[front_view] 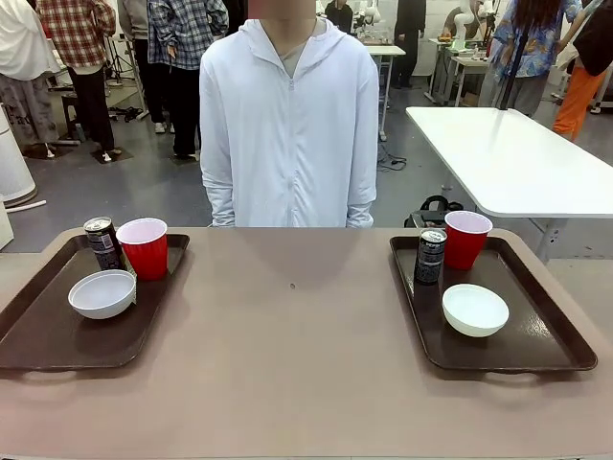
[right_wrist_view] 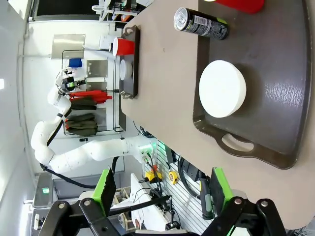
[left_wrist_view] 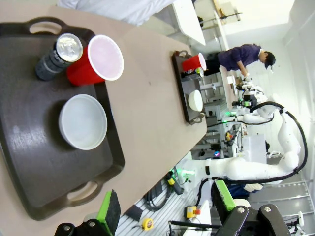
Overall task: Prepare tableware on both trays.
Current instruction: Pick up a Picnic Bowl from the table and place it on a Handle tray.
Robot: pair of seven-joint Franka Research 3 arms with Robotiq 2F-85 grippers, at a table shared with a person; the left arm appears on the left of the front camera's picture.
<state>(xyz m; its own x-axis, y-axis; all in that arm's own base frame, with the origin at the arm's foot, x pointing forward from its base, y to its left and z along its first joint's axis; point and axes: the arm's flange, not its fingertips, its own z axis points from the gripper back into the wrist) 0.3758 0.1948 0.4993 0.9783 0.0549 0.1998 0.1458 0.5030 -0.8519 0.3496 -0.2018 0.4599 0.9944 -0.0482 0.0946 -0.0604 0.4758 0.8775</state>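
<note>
While each tray (front_view: 57, 335) (front_view: 536, 350) already carries a cup (front_view: 144, 246) (front_view: 466, 238), can (front_view: 102, 241) (front_view: 430, 255) and bowl (front_view: 102, 293) (front_view: 475, 310) well ahead of the spread, empty left gripper (left_wrist_view: 165, 209) and right gripper (right_wrist_view: 162, 189), the setting looks done, so nothing seems left to grasp.

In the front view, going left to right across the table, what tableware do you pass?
Left tray's white bowl → black can → red cup → right tray's black can → red cup → white bowl.
</note>
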